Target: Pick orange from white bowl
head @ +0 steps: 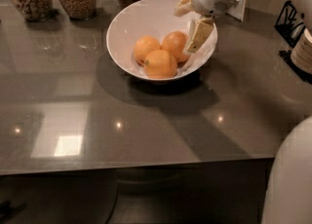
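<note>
Jaws spread and empty, the gripper (191, 29) is hovering inside the white bowl (126, 28) near the far edge of the worktop (146, 125), the orange (173, 44) lying ungrasped beside it.

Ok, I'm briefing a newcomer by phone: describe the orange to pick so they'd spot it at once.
On the grey counter, the white bowl holds three oranges. The orange is the back-right one, beside the gripper at the bowl's right side. It is deeper orange than its paler left neighbour and lacks the dark stem dimple of the front orange.
</note>
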{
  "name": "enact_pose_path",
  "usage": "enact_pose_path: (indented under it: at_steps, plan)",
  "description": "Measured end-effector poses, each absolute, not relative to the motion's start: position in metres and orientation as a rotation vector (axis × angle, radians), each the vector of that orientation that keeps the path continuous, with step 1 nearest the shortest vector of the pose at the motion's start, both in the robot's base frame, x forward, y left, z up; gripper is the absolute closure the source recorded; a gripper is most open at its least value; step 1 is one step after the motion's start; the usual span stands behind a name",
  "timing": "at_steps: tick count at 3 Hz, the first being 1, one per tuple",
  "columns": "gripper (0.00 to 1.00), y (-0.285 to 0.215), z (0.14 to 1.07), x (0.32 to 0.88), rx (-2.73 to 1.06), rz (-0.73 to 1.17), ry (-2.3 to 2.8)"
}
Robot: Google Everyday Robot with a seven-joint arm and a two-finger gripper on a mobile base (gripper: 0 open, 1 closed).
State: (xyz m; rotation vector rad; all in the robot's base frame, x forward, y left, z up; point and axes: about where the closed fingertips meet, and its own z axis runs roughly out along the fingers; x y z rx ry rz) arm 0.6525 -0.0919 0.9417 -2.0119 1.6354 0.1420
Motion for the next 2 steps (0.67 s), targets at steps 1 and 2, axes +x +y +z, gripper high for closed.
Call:
enact_pose_path:
  at_steps: [1,2]
  plan:
    - [0.43,-0.0981,0.9395,0.6603,-2.011,0.118,1.644]
    - [0.4,-0.0976,0.9311,0.6679,-2.023,0.126,1.643]
